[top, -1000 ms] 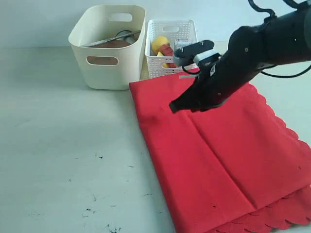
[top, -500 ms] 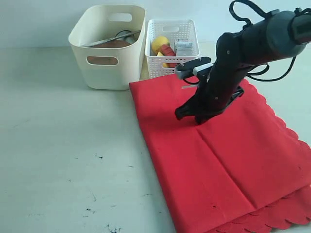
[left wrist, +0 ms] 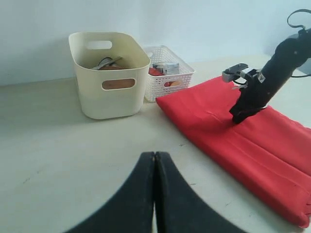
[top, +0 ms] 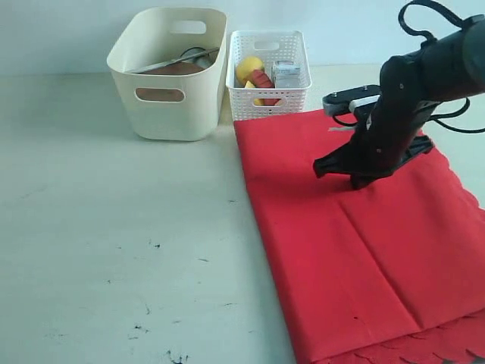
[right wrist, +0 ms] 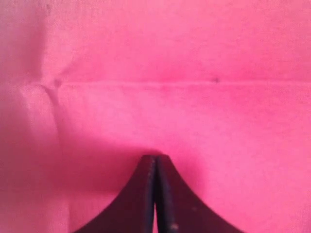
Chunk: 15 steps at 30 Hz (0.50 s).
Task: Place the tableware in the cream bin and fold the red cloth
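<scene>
On table, red cloth (creased, scalloped)

closed left gripper over the table; cream bin, white basket, red cloth under the right arm.

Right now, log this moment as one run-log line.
right pincer: shut, tips on red cloth | left pincer: shut, above table | cream bin: tableware inside | white basket: food inside

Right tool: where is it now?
Exterior view, right side: right tool, shut, points down at the red cloth, forward and right of the white basket.
</scene>
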Each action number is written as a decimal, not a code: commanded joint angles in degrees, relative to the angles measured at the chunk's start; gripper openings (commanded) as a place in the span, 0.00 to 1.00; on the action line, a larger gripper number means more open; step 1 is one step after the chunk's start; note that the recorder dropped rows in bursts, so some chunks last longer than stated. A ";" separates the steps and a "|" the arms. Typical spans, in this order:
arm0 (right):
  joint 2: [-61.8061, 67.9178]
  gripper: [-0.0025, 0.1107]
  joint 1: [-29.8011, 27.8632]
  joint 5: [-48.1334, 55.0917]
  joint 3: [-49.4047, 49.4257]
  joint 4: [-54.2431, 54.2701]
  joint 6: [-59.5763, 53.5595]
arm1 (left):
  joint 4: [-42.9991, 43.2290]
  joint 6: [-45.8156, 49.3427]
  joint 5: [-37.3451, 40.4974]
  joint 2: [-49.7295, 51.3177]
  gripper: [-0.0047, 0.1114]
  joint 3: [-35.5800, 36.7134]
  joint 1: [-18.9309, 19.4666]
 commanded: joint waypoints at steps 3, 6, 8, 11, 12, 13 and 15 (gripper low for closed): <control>2.24 0.02 -6.50 4.10 5.46 -4.38 1.37 | -0.44 -0.57 -0.63 -0.17 0.04 0.37 0.22; 2.24 0.02 -10.36 4.56 6.43 -5.25 1.37 | -0.55 -0.57 -0.66 -0.17 0.04 0.37 0.22; 2.24 0.02 -13.71 5.43 6.43 -5.40 1.37 | -0.67 -0.57 -0.66 -0.17 0.04 0.37 0.22; 2.24 0.02 -16.37 4.48 6.43 -5.63 1.37 | -0.67 -0.57 -0.66 -0.17 0.04 0.37 0.22; 2.37 0.02 -16.71 4.33 6.22 -5.63 1.37 | -0.67 -0.57 -0.66 -0.17 0.04 0.37 0.22; 2.52 0.02 -16.84 4.21 5.94 -5.93 1.37 | -0.67 -0.57 -0.66 -0.17 0.04 0.37 0.22; 2.81 0.02 -17.51 4.21 4.43 -6.26 1.37 | -0.67 -0.57 -0.66 -0.17 0.04 0.37 0.22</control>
